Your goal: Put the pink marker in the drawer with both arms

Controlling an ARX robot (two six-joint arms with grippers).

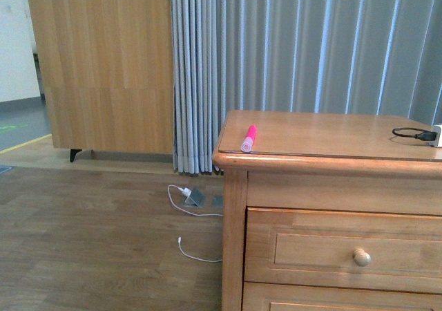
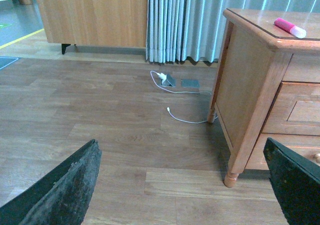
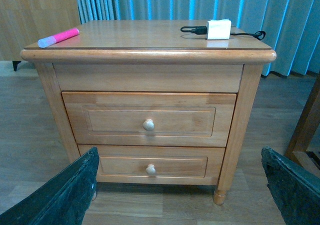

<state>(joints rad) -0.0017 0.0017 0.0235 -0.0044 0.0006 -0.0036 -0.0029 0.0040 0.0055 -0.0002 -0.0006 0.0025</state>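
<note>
The pink marker (image 1: pixel 248 138) lies on the nightstand top near its front left corner, pale cap toward the front edge. It also shows in the left wrist view (image 2: pixel 289 27) and the right wrist view (image 3: pixel 58 37). The taller drawer (image 3: pixel 149 119) with the larger round knob (image 3: pixel 148 125) is shut; it shows in the front view (image 1: pixel 345 250) too. My left gripper (image 2: pixel 185 185) is open and empty, low over the floor left of the nightstand. My right gripper (image 3: pixel 182 190) is open and empty, facing the drawer fronts from a distance. Neither arm shows in the front view.
A shallower drawer (image 3: pixel 152 167) with a smaller knob sits below, shut. A white charger with a black cable (image 3: pixel 218 29) lies on the top's right side. A white cable (image 2: pixel 182 117) and floor sockets lie on the wood floor by the grey curtain (image 1: pixel 290 48). A wooden panel (image 1: pixel 103 69) stands behind.
</note>
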